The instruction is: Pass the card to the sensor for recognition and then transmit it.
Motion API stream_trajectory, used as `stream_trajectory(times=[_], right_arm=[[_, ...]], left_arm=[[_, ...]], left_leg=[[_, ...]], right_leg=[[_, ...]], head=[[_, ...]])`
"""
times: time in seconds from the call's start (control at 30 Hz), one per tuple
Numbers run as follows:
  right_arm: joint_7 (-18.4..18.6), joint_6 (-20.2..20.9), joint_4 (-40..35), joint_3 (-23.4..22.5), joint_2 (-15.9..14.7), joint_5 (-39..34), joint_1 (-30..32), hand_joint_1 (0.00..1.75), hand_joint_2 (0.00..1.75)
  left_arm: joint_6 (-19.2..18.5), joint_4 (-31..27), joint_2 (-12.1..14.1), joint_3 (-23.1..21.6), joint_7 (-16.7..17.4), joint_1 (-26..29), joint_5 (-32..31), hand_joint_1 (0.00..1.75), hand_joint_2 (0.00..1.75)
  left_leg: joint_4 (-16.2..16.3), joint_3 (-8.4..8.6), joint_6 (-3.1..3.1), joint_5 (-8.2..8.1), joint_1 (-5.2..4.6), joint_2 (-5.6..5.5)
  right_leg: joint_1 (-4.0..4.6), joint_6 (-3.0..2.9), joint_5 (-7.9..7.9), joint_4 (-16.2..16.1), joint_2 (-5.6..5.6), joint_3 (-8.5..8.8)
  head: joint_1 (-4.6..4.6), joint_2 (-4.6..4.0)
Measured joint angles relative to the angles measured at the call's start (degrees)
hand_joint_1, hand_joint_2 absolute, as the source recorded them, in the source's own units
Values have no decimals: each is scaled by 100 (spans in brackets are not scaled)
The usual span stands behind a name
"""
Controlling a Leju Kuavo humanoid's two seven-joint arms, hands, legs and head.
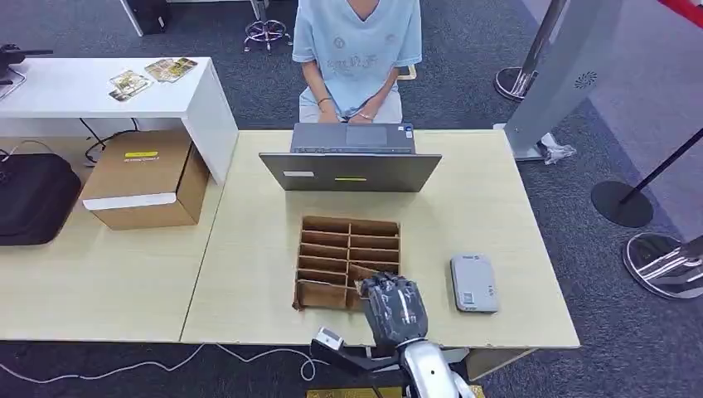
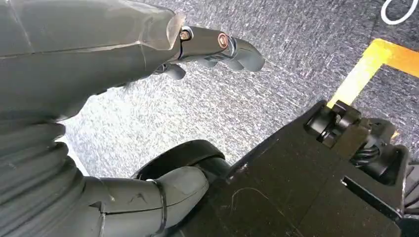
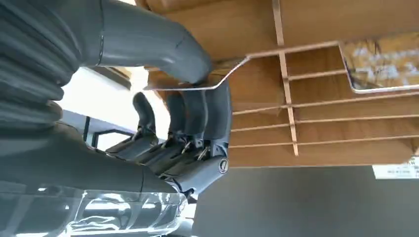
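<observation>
My right hand point(image 1: 396, 307) hovers over the near right corner of the brown cardboard divider box point(image 1: 348, 249) on the table. In the right wrist view its thumb point(image 3: 168, 54) and fingers point(image 3: 197, 111) pinch a thin card point(image 3: 225, 69) with a silvery rounded edge, just over the box's compartments. Another card point(image 3: 380, 61) lies in a compartment farther on. The grey flat sensor point(image 1: 474, 283) rests on the table to the right of the box and of my hand. My left hand point(image 2: 148, 44) hangs over the carpet, fingers loosely extended, holding nothing.
A grey laptop point(image 1: 352, 157) stands open behind the box, with a person point(image 1: 358, 58) seated at it. A closed cardboard carton point(image 1: 147, 178) and a black bag point(image 1: 33, 199) sit on the left table. Stanchion bases point(image 1: 622, 203) stand on the floor at right.
</observation>
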Motion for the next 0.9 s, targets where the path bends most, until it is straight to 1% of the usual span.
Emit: stream_trajectory(times=[0.07,0.3,0.33,0.37,0.43,0.47,0.5,0.53,0.6,0.67,0.73,0.8,0.87,0.9], right_arm=[[0,-39,0,0,0,0,-4,154,175],[-20,-88,0,0,0,0,0,155,175],[-24,-94,0,0,0,0,1,161,175],[-26,-103,0,0,0,0,1,155,175],[-33,-133,0,0,0,2,3,157,175],[-35,-158,0,0,0,2,4,154,175],[-42,-168,-2,0,0,2,4,157,175],[-44,-175,-2,0,0,2,5,154,175],[-50,-225,-2,0,0,2,12,154,175],[-52,-278,-4,0,0,7,21,157,175],[-59,-322,-7,0,0,9,36,157,175],[-70,-385,-11,0,0,11,54,164,175],[-101,-455,-28,0,0,9,70,166,175],[-118,-516,-31,0,0,9,73,164,175]], left_arm=[[20,0,7,33,-9,8,35,0,175],[72,0,15,120,-15,42,92,0,175],[74,0,15,140,-15,43,98,0,175],[81,-2,15,166,-15,46,107,0,175],[101,0,15,203,-15,55,136,0,175],[112,0,15,217,-15,58,146,0,175],[118,0,15,238,-15,62,151,0,175],[122,-2,15,260,-15,64,162,0,175],[133,0,15,302,-15,71,194,0,175],[160,0,15,348,-18,77,260,0,175],[199,0,15,413,-26,96,334,0,175],[236,0,15,479,-52,112,371,0,175],[245,0,18,516,-70,129,407,0,175],[256,0,18,534,-77,136,411,0,175]], left_leg=[[0,0,0,0,0,0],[0,0,0,0,0,2],[0,0,0,0,0,2],[0,0,0,0,0,2],[0,0,0,0,0,2],[0,0,0,0,0,2],[0,0,0,0,0,3],[0,0,0,0,0,3],[0,0,0,0,0,3],[0,0,0,0,0,3],[0,0,0,0,0,6],[0,0,0,0,0,6],[0,0,0,0,0,7],[0,0,0,0,0,8]], right_leg=[[0,0,0,0,0,0],[0,0,0,0,1,0],[0,0,0,0,1,-1],[0,0,0,0,2,-1],[0,0,0,0,2,-1],[0,0,0,0,2,-1],[0,0,0,0,2,-1],[0,0,0,0,2,-1],[1,0,0,0,2,-1],[1,0,0,0,2,-2],[1,0,0,0,4,-2],[1,0,0,0,4,-2],[1,0,0,0,5,-3],[1,0,0,0,6,-3]], head=[[0,0],[0,0],[0,0],[0,0],[0,0],[0,0],[0,0],[0,0],[0,0],[0,0],[0,0],[0,0],[0,0],[0,0]])
